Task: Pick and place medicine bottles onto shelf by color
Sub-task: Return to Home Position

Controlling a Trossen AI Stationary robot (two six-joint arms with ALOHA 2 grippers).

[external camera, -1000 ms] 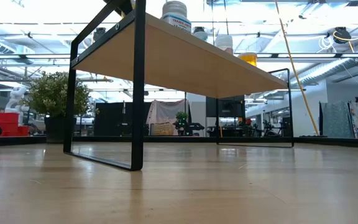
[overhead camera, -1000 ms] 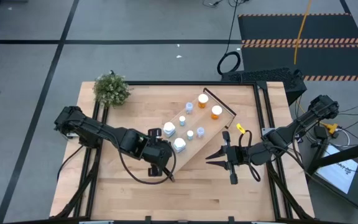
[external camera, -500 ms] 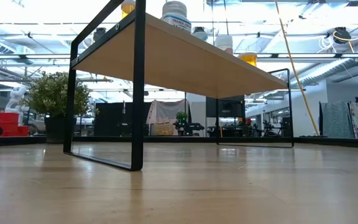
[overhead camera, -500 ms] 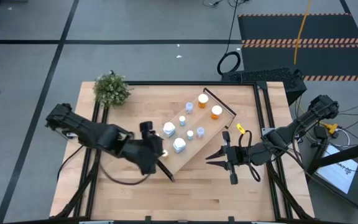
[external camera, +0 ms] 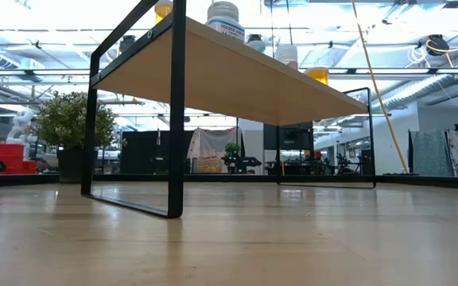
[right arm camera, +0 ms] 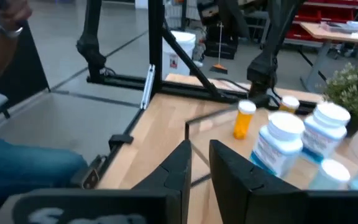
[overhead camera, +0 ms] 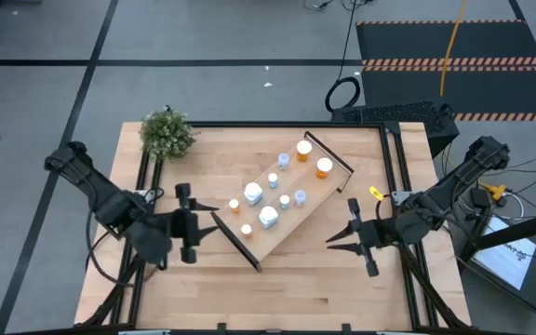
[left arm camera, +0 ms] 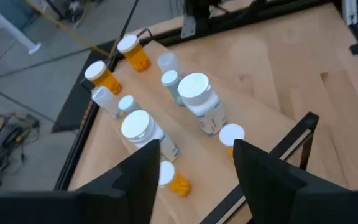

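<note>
On the shelf (overhead camera: 261,244) stand the medicine bottles (overhead camera: 268,217), orange, blue and white. They look light, hard and smooth, easy to tip; pinch one around its body, under the cap. Beside the shelf, the left gripper (overhead camera: 210,219) is spread wide, empty. Across it, the right gripper (overhead camera: 333,240) shows a thin gap, empty.

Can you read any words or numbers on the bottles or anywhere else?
No word or number can be read anywhere in these pictures.
Low view, white bottle on the shelf: label with red print, too small to read.
Right wrist view, nearest big bottle: blue label, too blurred to read.
</note>
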